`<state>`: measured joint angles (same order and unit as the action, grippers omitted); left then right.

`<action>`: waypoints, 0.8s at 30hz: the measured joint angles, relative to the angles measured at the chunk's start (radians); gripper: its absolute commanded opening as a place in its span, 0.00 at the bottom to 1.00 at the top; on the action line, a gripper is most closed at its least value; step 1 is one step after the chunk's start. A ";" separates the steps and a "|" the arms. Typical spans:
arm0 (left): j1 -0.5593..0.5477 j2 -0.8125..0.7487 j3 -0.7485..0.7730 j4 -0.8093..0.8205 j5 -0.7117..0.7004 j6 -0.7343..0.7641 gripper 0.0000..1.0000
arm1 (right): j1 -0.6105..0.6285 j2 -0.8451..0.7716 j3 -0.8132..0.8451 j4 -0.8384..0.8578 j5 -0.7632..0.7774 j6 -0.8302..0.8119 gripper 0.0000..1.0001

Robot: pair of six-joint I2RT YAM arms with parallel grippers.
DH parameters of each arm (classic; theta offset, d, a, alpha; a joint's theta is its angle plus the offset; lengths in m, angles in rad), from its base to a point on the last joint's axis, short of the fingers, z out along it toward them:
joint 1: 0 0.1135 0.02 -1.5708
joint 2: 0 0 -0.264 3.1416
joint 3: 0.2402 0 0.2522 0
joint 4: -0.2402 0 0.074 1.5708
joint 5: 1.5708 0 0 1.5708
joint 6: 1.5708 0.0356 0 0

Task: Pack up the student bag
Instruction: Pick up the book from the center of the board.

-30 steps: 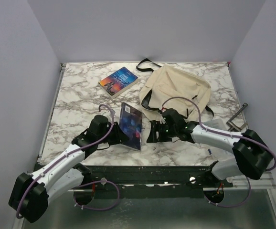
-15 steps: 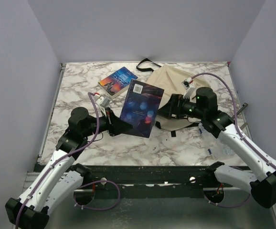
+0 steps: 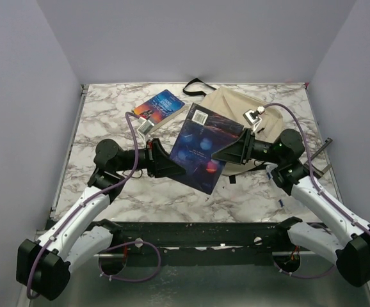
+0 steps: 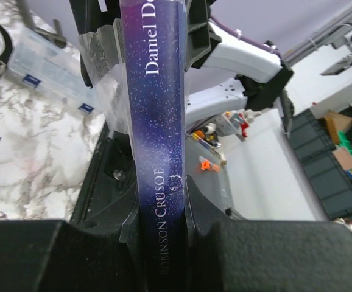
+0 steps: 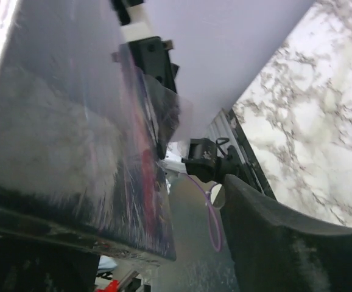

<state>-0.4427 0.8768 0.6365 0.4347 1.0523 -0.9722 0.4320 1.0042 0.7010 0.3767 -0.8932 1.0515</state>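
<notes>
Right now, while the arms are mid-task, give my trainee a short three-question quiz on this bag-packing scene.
1. True or false: the colourful book lies outside the student bag.
2. The dark blue book is: A, lying flat; B, clamped in the left tool and lifted; C, inside the bag.
3. What title shows on its spine in the left wrist view?

Key: 1 true. 2 B. 3 Robinson Crusoe.
</notes>
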 measured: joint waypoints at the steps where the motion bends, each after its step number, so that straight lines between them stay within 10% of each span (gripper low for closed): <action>1: 0.000 0.012 -0.006 0.051 0.013 -0.035 0.00 | 0.000 -0.003 -0.010 0.047 -0.005 0.031 0.63; 6: -0.002 0.077 -0.041 0.233 0.047 -0.196 0.00 | 0.002 0.006 -0.110 0.369 -0.023 0.239 0.39; 10: -0.002 0.149 -0.043 0.338 0.060 -0.315 0.00 | -0.002 0.056 -0.158 0.593 -0.021 0.372 0.01; 12: -0.002 0.169 -0.042 0.383 0.058 -0.380 0.06 | -0.011 0.075 -0.179 0.631 -0.014 0.391 0.01; 15: 0.002 0.188 -0.064 0.426 0.038 -0.436 0.54 | -0.010 0.071 -0.196 0.631 0.014 0.414 0.01; 17: 0.001 0.179 -0.109 0.475 -0.018 -0.468 0.69 | -0.008 0.060 -0.203 0.603 0.027 0.416 0.01; 24: -0.016 0.095 -0.241 0.583 -0.319 -0.475 0.80 | -0.002 0.026 -0.212 0.518 0.175 0.433 0.01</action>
<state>-0.4591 0.9718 0.3958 1.0176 0.7334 -1.4471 0.4301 1.0306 0.4889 0.8951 -0.7177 1.4841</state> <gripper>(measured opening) 0.771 0.248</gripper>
